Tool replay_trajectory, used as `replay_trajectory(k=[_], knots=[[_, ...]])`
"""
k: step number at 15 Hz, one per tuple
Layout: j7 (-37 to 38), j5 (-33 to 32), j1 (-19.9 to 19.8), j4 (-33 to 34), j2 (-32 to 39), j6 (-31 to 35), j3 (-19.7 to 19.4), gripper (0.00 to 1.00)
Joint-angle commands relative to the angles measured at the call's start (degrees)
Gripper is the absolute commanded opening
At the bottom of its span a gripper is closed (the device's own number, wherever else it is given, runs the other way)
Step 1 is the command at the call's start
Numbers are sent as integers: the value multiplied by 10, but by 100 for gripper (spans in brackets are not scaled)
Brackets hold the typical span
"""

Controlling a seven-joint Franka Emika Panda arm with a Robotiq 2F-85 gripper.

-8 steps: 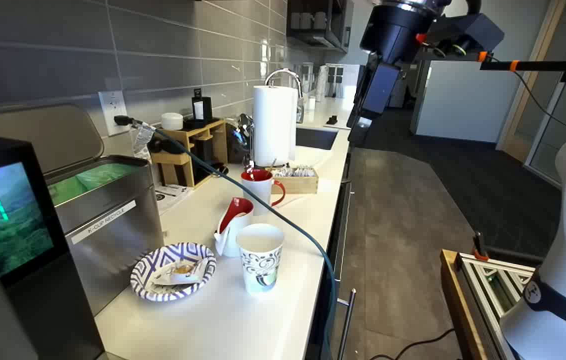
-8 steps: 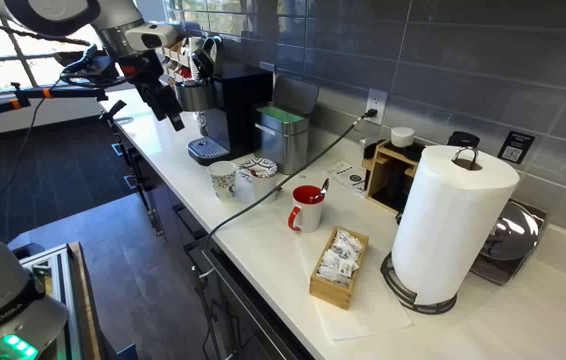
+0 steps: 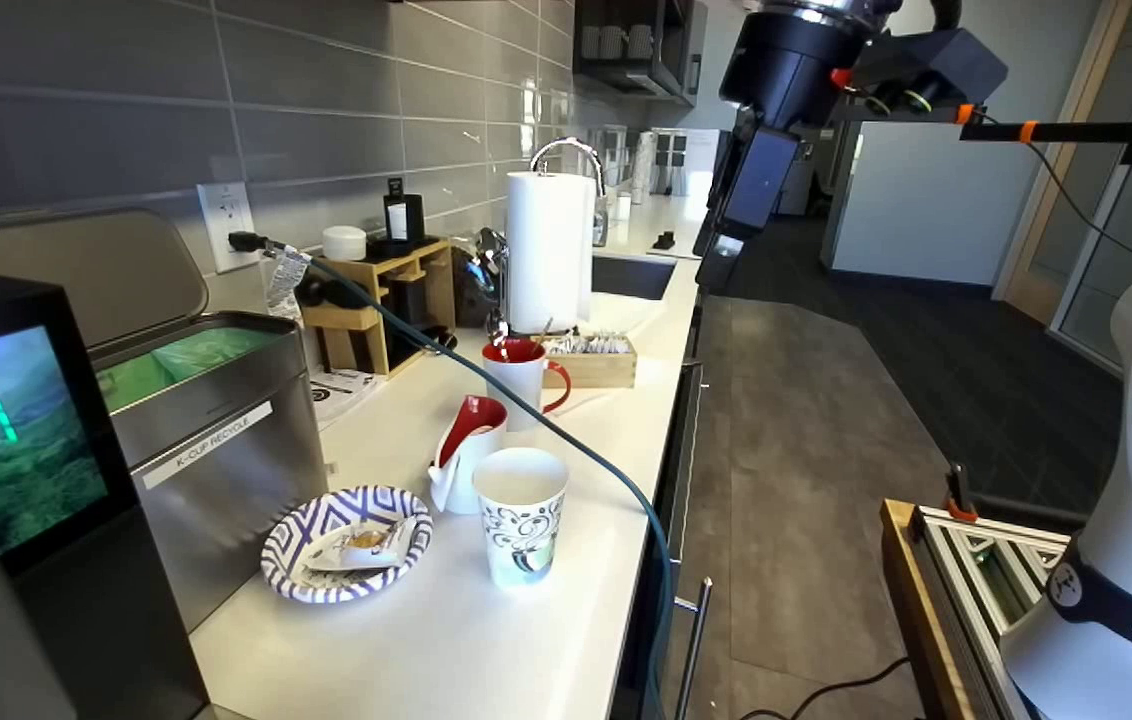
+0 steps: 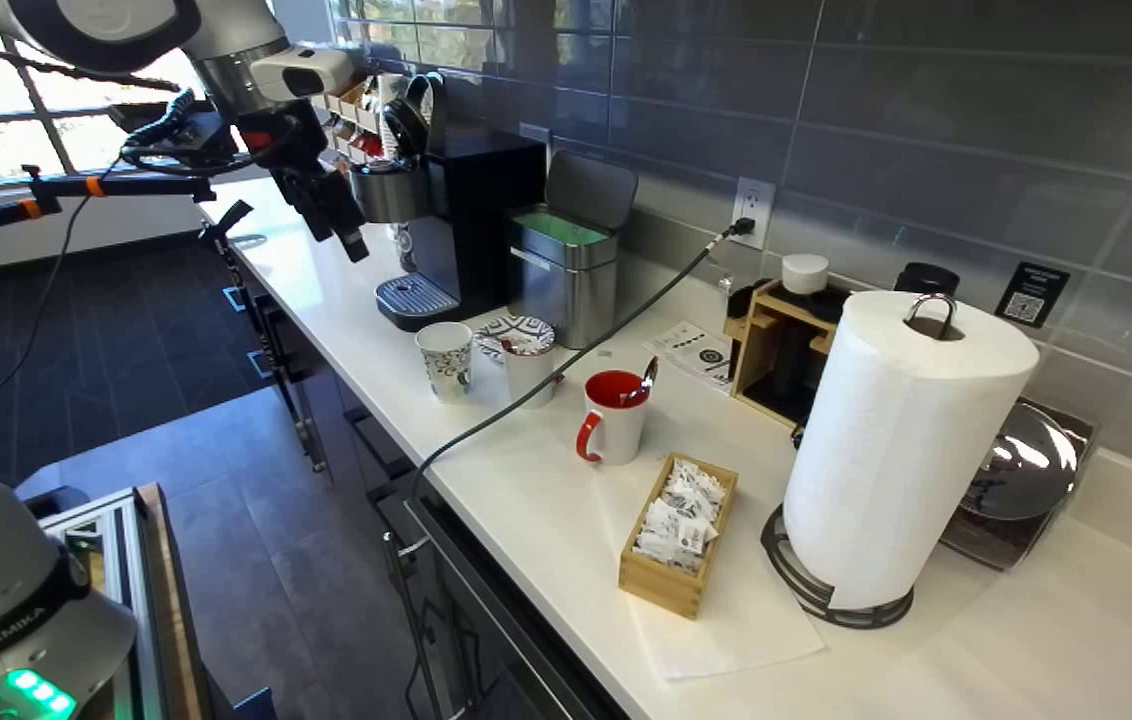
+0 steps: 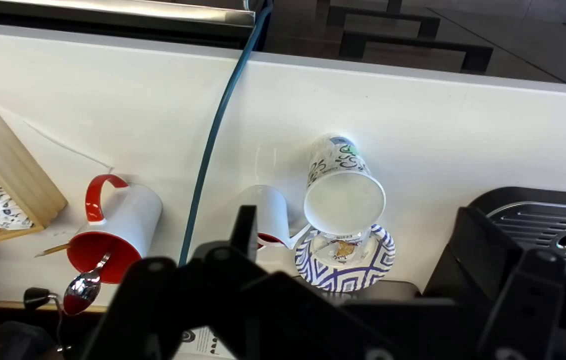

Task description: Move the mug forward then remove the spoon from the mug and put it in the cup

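Note:
The white mug with red inside and red handle stands on the counter in both exterior views (image 3: 526, 376) (image 4: 621, 430) and in the wrist view (image 5: 135, 215). A shiny silver spoon (image 4: 648, 378) leans in it, bowl up past the rim; its bowl shows in the wrist view (image 5: 83, 290). The white printed cup (image 3: 521, 530) stands upright nearer the coffee machine, also in the wrist view (image 5: 338, 160). My gripper (image 5: 357, 212) is open with nothing between its fingers. It hangs high above the counter, apart from everything, in both exterior views (image 3: 721, 255) (image 4: 351, 240).
A white vessel with red inside (image 3: 466, 470) stands between mug and cup. A patterned dish (image 3: 326, 520) lies behind the cup. A cable (image 4: 486, 428) crosses the counter beside the mug. A packet box (image 4: 666, 590), paper towels (image 4: 896, 450), bin (image 4: 576, 290) and coffee machine (image 4: 486, 220) surround them.

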Motion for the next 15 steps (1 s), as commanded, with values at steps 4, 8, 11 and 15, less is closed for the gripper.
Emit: replay_trajectory(k=[4,8,11,15], knots=[[1,-1,2,1,0,-1,-1,100],[1,-1,2,1,0,-1,-1,100],[1,-1,2,1,0,-1,-1,100],[-29,-11,-14,9,32,26,-32,100]])
